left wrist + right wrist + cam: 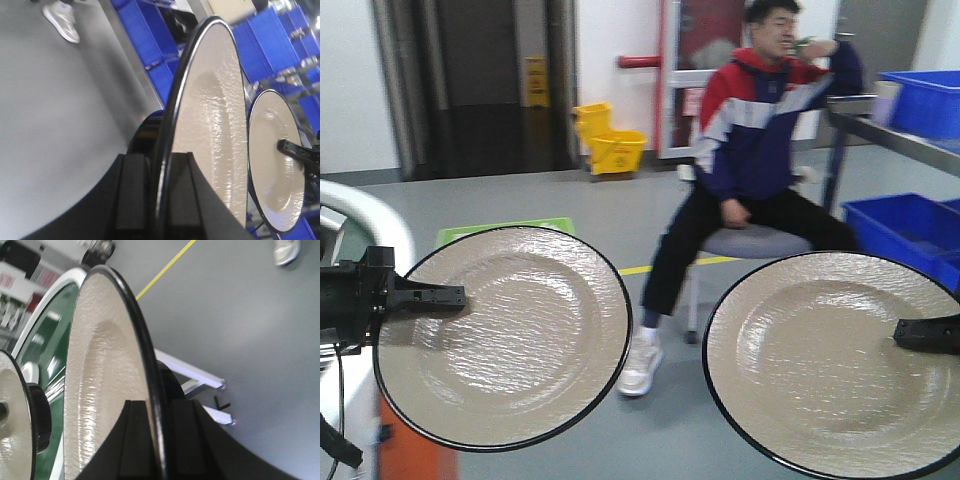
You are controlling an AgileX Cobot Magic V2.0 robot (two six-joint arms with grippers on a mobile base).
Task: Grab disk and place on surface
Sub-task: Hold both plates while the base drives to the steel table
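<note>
Two beige disks with black rims are held up in the air, face on to the front camera. My left gripper [460,296] is shut on the left edge of the left disk [505,335], its rim clamped between the pads [162,190]. My right gripper [900,335] is shut on the right edge of the right disk [830,360], whose rim runs between the jaws [159,435]. The left wrist view shows the left disk [210,125] edge-on with the right disk [275,165] beyond it. The surface is out of view.
A person [760,120] sits on a stool straight ahead. Blue bins [910,225] and a metal shelf stand at the right, a yellow mop bucket [610,145] at the back. A green tabletop [42,340] with a white rim lies at the left.
</note>
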